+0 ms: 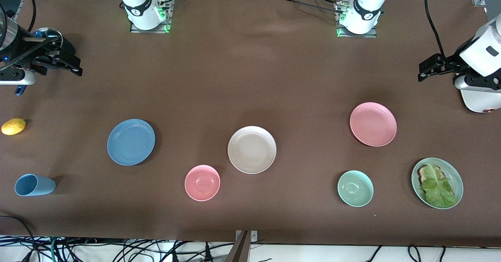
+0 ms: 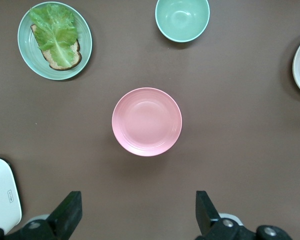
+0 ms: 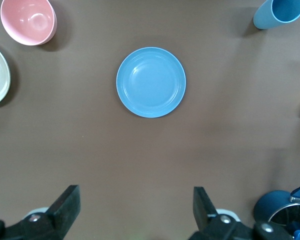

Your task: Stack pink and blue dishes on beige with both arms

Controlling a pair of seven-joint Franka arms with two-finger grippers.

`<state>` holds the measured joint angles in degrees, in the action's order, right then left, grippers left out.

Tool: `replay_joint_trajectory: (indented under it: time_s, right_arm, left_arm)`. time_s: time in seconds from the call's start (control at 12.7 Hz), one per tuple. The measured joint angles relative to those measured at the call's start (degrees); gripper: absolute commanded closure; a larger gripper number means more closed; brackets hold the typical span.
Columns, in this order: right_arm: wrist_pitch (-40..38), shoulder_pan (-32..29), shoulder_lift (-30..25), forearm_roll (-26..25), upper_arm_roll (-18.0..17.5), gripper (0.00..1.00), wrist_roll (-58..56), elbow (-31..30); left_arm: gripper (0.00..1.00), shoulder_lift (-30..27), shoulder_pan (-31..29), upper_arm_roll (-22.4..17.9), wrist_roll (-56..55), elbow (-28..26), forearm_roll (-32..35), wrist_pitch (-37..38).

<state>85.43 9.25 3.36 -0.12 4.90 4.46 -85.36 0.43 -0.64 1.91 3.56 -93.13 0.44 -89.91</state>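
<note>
Both my hands hang wide apart and empty above the bench ends: left hand (image 1: 424, 72) toward the pink plate's end, right hand (image 1: 72, 67) toward the blue plate's. Nearest the front camera lie a tipped blue cup (image 1: 34, 185), a pink bowl (image 1: 202, 182) and a green bowl (image 1: 355, 188), all empty, and a green plate (image 1: 454, 172) carrying toast (image 1: 427, 171) under lettuce (image 1: 436, 185). Farther back the beige plate (image 1: 252, 149) sits mid-bench, bare, with the blue plate (image 1: 131, 141) and pink plate (image 1: 373, 124) well apart on either side. Nothing is stacked yet. I judge each hand should come down on its plate's ridged rim, pinch the edge, then lift level.
</note>
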Motion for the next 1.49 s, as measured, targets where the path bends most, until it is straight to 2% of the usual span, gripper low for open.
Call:
replay_joint_trajectory:
  time_s: [1.49]
  right_arm:
    - [1.9,0.1,0.0,0.0,-0.4,0.0,0.0,0.0]
  left_arm:
    - [0.0,0.0,0.0,0.0,0.0,0.0,0.0,0.0]
